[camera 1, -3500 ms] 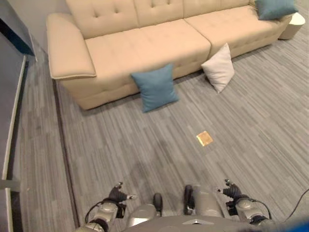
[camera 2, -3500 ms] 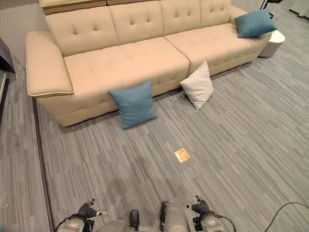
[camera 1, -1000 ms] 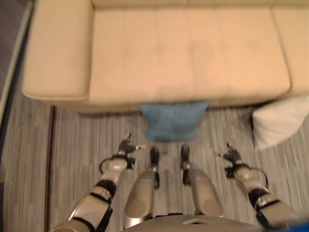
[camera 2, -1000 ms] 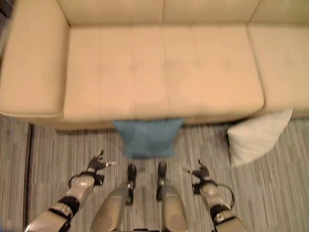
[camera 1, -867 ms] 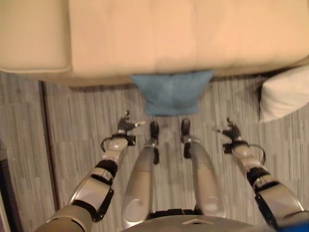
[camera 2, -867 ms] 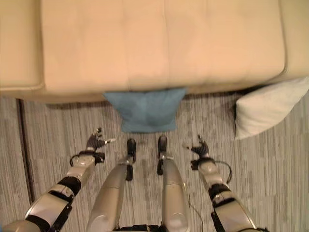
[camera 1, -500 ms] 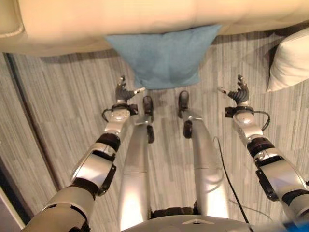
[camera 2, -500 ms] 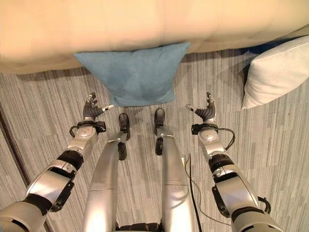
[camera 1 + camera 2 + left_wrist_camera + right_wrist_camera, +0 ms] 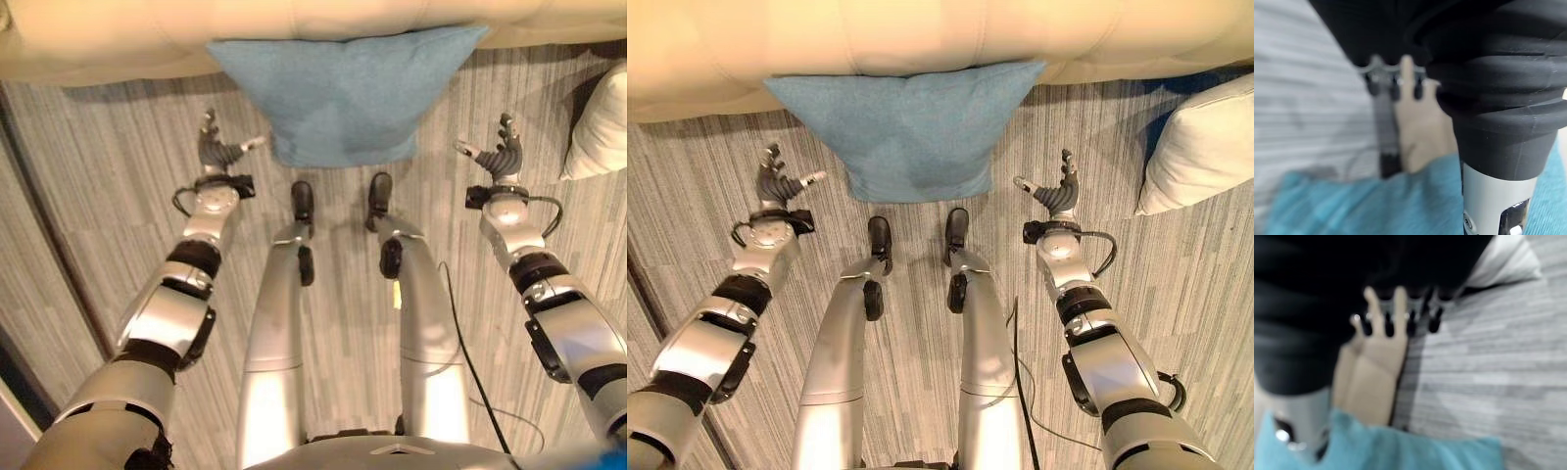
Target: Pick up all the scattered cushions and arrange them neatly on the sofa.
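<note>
Against the beige leather sofa [image 9: 118, 39] leans a square blue fabric cushion [image 9: 343, 93], flanked by spread, empty left hand [image 9: 217, 152] and right hand [image 9: 500, 155]; a white cushion [image 9: 1205, 147] lies rightward.

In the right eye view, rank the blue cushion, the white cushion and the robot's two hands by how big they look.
1. blue cushion, leaning against the sofa
2. white cushion, partly cut off by the picture's edge, so its full size is unsure
3. left hand and right hand, which look alike
</note>
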Robot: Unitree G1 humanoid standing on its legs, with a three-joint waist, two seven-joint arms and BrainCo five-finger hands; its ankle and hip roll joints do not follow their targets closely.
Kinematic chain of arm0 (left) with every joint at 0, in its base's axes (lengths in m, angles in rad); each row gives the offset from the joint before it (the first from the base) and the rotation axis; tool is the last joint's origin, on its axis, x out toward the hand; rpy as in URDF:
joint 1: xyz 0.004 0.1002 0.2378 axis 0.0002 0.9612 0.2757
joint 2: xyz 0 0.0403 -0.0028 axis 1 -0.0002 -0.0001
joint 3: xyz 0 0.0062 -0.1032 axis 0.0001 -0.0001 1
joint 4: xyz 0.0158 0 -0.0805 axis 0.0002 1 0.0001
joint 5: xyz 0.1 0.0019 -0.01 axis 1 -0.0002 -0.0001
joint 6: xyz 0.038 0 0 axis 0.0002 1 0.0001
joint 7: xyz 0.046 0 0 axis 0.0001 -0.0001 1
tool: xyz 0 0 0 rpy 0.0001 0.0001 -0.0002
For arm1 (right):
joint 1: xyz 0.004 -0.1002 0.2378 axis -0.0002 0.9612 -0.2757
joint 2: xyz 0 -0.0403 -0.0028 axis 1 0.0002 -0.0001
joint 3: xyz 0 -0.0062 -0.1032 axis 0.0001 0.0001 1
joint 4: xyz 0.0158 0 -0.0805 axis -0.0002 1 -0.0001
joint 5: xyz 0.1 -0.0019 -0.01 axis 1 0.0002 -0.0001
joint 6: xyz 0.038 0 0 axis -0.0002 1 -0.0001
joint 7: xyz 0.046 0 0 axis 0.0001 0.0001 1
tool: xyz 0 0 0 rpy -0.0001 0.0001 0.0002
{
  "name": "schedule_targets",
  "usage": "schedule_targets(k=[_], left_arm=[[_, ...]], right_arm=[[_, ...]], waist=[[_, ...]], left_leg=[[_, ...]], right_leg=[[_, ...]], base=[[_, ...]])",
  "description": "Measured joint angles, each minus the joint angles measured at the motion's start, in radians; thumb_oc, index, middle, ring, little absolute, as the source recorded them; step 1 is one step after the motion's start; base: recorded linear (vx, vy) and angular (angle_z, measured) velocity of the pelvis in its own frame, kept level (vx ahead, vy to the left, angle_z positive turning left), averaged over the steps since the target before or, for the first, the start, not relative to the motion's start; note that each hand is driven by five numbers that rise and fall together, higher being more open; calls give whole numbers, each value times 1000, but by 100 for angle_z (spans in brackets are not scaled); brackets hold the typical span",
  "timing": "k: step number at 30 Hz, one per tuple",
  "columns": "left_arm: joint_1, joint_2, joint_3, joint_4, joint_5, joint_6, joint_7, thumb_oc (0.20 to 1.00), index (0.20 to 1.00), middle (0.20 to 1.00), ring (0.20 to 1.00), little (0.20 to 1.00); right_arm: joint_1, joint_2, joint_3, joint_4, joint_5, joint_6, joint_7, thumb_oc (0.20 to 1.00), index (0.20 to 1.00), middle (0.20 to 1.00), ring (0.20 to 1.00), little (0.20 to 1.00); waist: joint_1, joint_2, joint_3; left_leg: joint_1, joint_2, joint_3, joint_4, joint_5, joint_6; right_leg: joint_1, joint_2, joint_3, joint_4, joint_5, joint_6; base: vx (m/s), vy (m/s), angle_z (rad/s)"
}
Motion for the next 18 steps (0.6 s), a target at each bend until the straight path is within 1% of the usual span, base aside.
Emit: schedule_targets(k=[2,4,9,15,16,18], left_arm=[[-33,2,-3,-21,-28,-2,0,1000,1000,1000,1000,1000],[-52,5,-25,-35,-28,-4,-5,1000,1000,1000,1000,1000],[-127,4,-72,-36,-66,-3,-10,1000,1000,1000,1000,1000],[-188,-39,-88,-32,-71,-4,-3,1000,1000,1000,1000,1000],[-197,-48,-89,-33,-71,-4,0,1000,1000,1000,1000,1000],[-198,-58,-99,-33,-71,-4,3,1000,1000,1000,1000,1000]], right_arm=[[-31,-7,4,-19,8,-1,0,1000,1000,1000,1000,1000],[-34,-22,7,-33,15,-9,0,1000,1000,1000,1000,1000],[-113,-55,26,-27,62,-11,7,1000,1000,1000,1000,1000],[-182,-40,69,-28,123,-20,27,1000,1000,1000,1000,1000],[-203,-38,108,-32,122,-21,33,1000,1000,1000,1000,1000],[-222,-33,126,-42,122,-21,37,1000,1000,1000,1000,1000]], waist=[[-7,0,0],[-7,1,0],[-8,0,0],[-5,3,2],[0,3,2],[3,3,2]], left_leg=[[-16,-2,2,11,-5,5],[-31,-3,4,15,-11,4],[-85,-3,28,45,-19,18],[-121,-3,27,60,-27,18],[-133,-2,27,64,-31,17],[-137,-2,25,63,-31,17]], right_leg=[[-15,-1,3,7,-5,-2],[-31,-2,6,11,-8,1],[-97,-4,30,39,-8,-2],[-131,-4,31,54,-14,-1],[-144,-4,31,61,-18,-4],[-147,-4,31,61,-18,-5]], base=[[20,7,-1],[17,5,-1],[8,-6,-3],[13,-23,0],[13,-30,1],[12,-41,2]])
